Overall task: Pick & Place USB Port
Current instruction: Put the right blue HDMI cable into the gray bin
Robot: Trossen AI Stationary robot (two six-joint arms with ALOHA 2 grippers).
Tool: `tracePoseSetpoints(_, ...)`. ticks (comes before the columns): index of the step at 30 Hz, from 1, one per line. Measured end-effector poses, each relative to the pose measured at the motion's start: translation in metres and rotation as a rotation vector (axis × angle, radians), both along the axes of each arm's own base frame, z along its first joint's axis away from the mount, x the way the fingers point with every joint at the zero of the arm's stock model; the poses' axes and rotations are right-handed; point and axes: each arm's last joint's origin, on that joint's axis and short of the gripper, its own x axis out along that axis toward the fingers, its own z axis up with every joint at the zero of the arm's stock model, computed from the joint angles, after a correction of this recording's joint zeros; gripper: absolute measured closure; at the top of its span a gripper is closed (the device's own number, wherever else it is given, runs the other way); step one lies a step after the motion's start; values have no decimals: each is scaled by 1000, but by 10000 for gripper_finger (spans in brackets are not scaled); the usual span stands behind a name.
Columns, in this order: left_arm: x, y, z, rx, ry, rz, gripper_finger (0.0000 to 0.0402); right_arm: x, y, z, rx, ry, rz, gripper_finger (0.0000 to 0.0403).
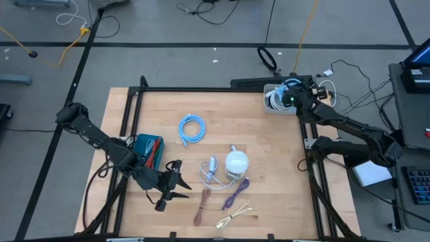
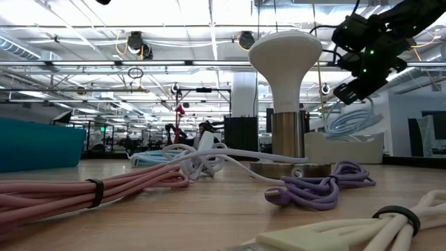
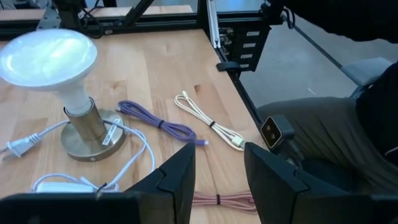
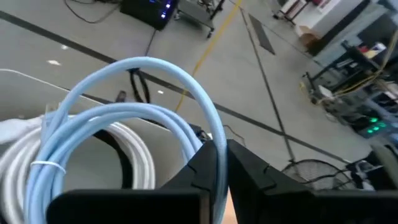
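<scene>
Here the wooden surface [image 1: 269, 168] carries most of the clutter: a white lamp [image 1: 236, 162] on a brass base near the middle, a teal box [image 1: 148, 149] at the left, a light blue coil [image 1: 191, 128] lying farther back, and purple [image 1: 236, 193], pink [image 1: 201, 205] and cream [image 1: 234, 215] bundled cables toward the front edge. The left gripper [image 3: 219, 169] waits raised beside the teal box, its jaws apart and empty, facing the lamp and cables. The right gripper [image 1: 293, 98] is at work over the white bin [image 1: 275, 101] at the far right corner, and in its wrist view its jaws are pinched together on a loop of the light blue cable [image 4: 134, 118], which hangs above the bin with a white cable [image 4: 18, 158] coiled under it. To do this step well, I judge the grip should sit on the bundled body rather than a single loose strand, and the coil should travel clear of the bin wall and the white cable so nothing drags along. Hard to make out: which plug the blue cable ends in, whether its tie band holds the whole coil, and how full the bin is, since the arm covers it from above.
</scene>
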Motion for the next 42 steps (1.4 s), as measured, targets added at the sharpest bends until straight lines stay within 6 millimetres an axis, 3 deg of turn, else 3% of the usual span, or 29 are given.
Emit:
tracePoseSetpoints(9,1,0,1,-2,-14,-3,317,-2,5,-1,73,-56,83,392)
tracePoseSetpoints(19,1,-1,2,-7,-19,-4,396,9,-5,-29,161,16,128,395)
tracePoseSetpoints(28,0,-1,2,10,-23,-14,381,15,-12,-54,170,185,151,395)
tracePoseSetpoints(32,0,-1,2,18,-26,-18,381,12,-11,-52,121,222,85,395)
tracePoseSetpoints(42,0,-1,1,21,-21,-18,380,11,-10,-44,101,157,122,390)
